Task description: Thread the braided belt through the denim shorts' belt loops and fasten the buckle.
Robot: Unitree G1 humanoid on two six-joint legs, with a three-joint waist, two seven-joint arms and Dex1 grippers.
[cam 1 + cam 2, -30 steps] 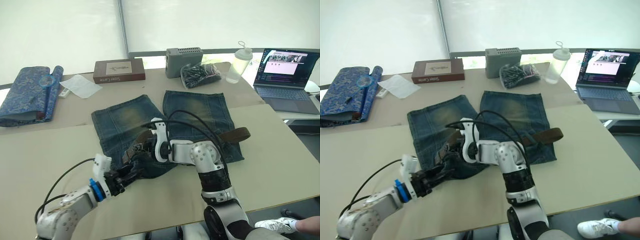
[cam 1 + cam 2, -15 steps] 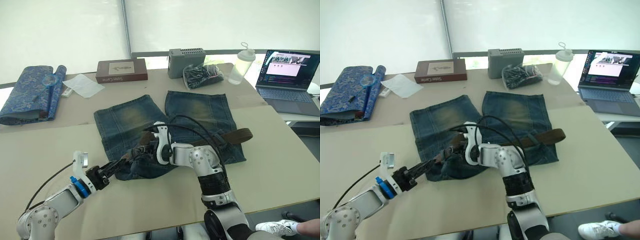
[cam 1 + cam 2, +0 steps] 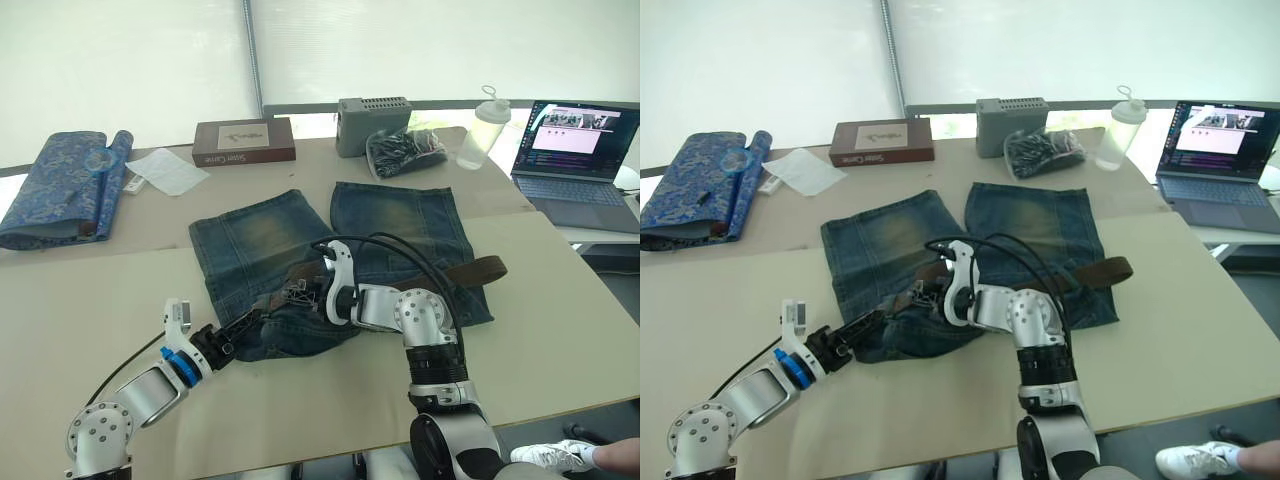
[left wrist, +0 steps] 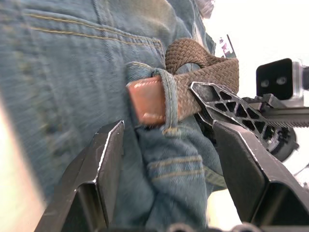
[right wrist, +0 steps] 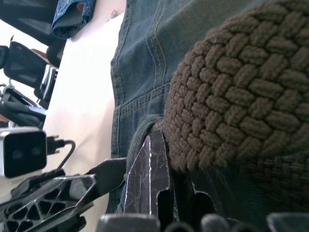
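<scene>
The denim shorts lie flat on the table, waistband towards me. The braided belt runs along the waistband from the right. Its tan leather tip pokes out through one of the belt loops. My left gripper is open just left of that loop, its fingers on either side of the tip without touching it. My right gripper sits on the bunched waistband, shut on the braided belt just behind the loop. I cannot make out the buckle.
Along the back of the table are a blue patterned rolled cloth, white paper, a brown book box, a grey box, a bag of dark items and a bottle. A laptop sits far right.
My left arm shifted a little to the left, close to the waistband. The right gripper has stayed on the belt at the loop.
</scene>
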